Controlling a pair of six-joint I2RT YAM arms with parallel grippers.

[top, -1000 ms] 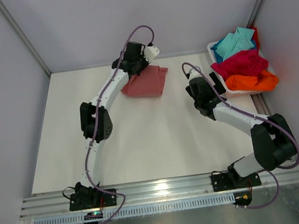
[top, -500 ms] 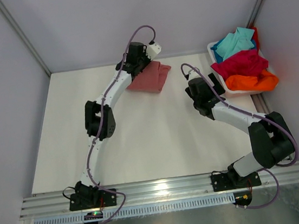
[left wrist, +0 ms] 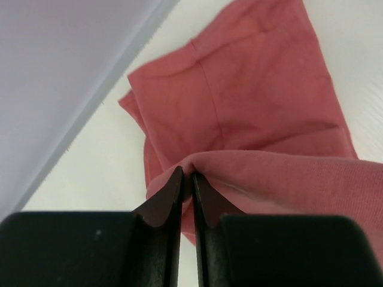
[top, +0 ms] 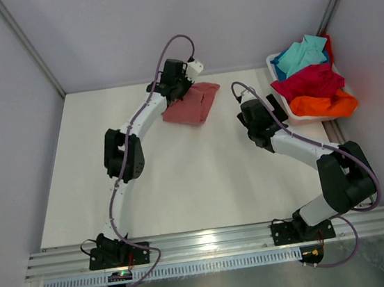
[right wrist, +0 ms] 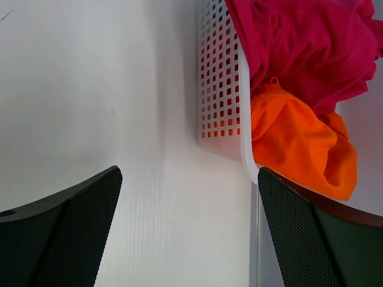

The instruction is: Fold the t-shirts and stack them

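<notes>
**Overhead view.** Left gripper (top: 173,88) at the far middle of the white table (top: 182,179), clenched on a fold of the salmon-pink t-shirt (top: 193,105). Left part of the garment hidden beneath the wrist, remainder lying rumpled on the tabletop and extending to the right. Right gripper (top: 255,116) low over the table, just beside the near left corner of the white perforated tub (top: 272,60) and well apart from the salmon-pink t-shirt. Heaped in the tub above its rim: turquoise t-shirt (top: 300,53) at the far end, crimson t-shirt (top: 308,80) in the middle, orange t-shirt (top: 324,105) at the near end.

**Left wrist view.** Black fingertips nearly touching, with a thin raised ridge of pink cloth pinched between them. Rest of the shirt spread beyond, loosely doubled, one seam visible, close to the table's edge at the wall.

**Right wrist view.** Jaws spread wide, nothing between them. Bare table below, tub wall just beyond one finger, crimson and orange cloth piled inside against that wall.
</notes>
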